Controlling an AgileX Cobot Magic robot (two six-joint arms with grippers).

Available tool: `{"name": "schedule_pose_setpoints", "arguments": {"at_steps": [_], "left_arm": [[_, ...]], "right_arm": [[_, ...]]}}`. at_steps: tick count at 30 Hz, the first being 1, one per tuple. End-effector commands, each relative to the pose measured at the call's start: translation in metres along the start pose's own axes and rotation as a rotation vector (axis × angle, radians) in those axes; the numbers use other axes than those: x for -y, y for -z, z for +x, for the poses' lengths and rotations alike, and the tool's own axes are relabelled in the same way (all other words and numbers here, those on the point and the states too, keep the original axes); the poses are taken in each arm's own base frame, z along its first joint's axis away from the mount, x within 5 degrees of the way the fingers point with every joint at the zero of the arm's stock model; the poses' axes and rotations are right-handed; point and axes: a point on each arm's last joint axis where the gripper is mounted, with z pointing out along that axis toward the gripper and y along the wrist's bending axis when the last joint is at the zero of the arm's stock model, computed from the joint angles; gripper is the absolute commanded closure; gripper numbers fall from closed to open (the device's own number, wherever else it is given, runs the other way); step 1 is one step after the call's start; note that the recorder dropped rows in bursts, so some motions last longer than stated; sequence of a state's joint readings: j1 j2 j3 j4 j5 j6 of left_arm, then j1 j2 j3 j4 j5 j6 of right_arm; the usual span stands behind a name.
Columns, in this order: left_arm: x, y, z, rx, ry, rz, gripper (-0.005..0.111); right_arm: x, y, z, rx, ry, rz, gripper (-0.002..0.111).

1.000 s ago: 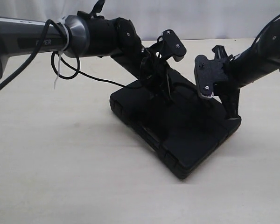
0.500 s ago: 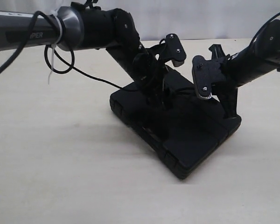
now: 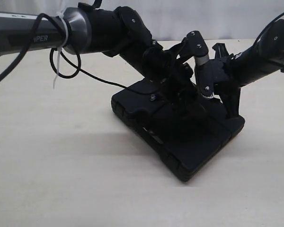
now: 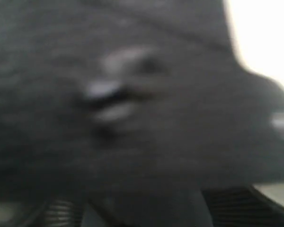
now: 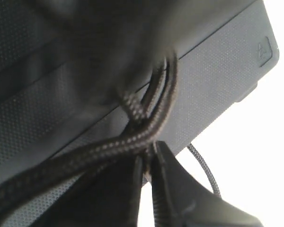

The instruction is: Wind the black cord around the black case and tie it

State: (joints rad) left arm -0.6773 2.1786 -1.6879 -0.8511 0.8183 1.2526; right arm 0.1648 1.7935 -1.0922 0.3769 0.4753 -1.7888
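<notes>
The black case [image 3: 189,142] lies flat on the table. The black cord [image 5: 146,127], thick and braided, crosses the case's edge [image 5: 217,85], and my right gripper [image 5: 149,156] is shut on it. In the exterior view that gripper [image 3: 209,92] hangs over the case's far right part. My left gripper [image 3: 191,71] reaches across the case right up to it, one finger [image 3: 197,47] raised. The left wrist view is a dark blur, but ribbed pads [image 4: 57,210] stand wide apart: open, holding nothing. A thin black strand [image 3: 104,80] trails over the table to the case's back edge.
The pale table [image 3: 61,179] spreads to the left and in front of the case. The left arm's own cable loop with a white zip tie [image 3: 59,61] hangs below its forearm. A white wall [image 3: 217,19] closes the back.
My left gripper has let go, opened, and swung right over the case until it meets the right gripper. The right gripper has stayed almost in place, still shut on the cord.
</notes>
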Motion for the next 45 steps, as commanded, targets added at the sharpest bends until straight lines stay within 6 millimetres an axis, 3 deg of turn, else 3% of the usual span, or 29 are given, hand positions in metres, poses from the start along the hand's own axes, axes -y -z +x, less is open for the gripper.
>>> {"name": "schedule_pose_setpoints", "arguments": {"at_steps": [1,3,5,6,8,9,10,13,14,17,19,24,27,30,32,45], "left_arm": [[-0.004,-0.008,0.004,0.002,0.012,-0.029,0.049],[-0.004,-0.01,0.005,-0.008,0.006,-0.027,0.063],[-0.004,-0.011,0.005,-0.008,0.002,-0.035,0.106],[-0.005,-0.011,0.008,-0.04,-0.035,-0.045,0.107],[-0.007,-0.01,0.015,-0.121,-0.032,-0.063,0.107],[-0.005,-0.01,0.017,-0.139,-0.032,-0.038,0.107],[-0.004,-0.009,0.017,-0.143,-0.034,-0.03,0.107],[-0.006,-0.006,0.012,-0.122,-0.042,-0.066,0.107],[-0.007,-0.006,0.012,-0.114,-0.043,-0.083,0.107],[-0.008,-0.005,0.011,-0.109,-0.051,-0.094,0.107],[-0.008,-0.005,0.011,-0.113,-0.052,-0.086,0.107],[-0.004,-0.006,0.013,-0.127,-0.046,-0.046,0.107],[-0.005,-0.011,0.017,-0.134,-0.03,-0.04,0.101],[-0.002,-0.011,0.016,-0.136,0.012,-0.011,0.072],[0.003,-0.013,0.016,-0.151,0.002,0.013,0.062],[-0.001,-0.052,0.034,-0.188,0.093,-0.059,0.061]], "right_arm": [[0.001,0.003,-0.001,0.001,-0.002,0.022,0.104],[0.002,0.003,-0.001,0.008,-0.023,0.036,0.104],[0.003,0.003,-0.002,0.011,-0.031,0.039,0.104],[0.003,0.003,-0.002,0.02,-0.047,0.039,0.104],[0.007,0.003,-0.001,0.012,-0.1,0.083,0.104],[0.014,0.004,0.001,0.005,-0.245,0.163,0.103],[0.017,0.004,0.002,0.006,-0.316,0.202,0.093],[0.014,0.004,0.001,0.009,-0.309,0.165,0.06],[0.012,0.004,0.001,0.01,-0.284,0.144,0.059],[0.006,0.003,-0.001,0.015,-0.187,0.076,0.07],[0.007,0.003,-0.002,0.032,-0.208,0.089,0.069],[0.013,0.004,-0.004,0.067,-0.308,0.143,0.038],[0.012,0.006,-0.006,0.075,-0.306,0.126,0.036],[0.011,0.009,-0.007,0.082,-0.301,0.114,0.036],[0.011,0.009,-0.007,0.083,-0.301,0.114,0.036],[0.009,0.01,-0.008,0.09,-0.306,0.095,0.036]]}}
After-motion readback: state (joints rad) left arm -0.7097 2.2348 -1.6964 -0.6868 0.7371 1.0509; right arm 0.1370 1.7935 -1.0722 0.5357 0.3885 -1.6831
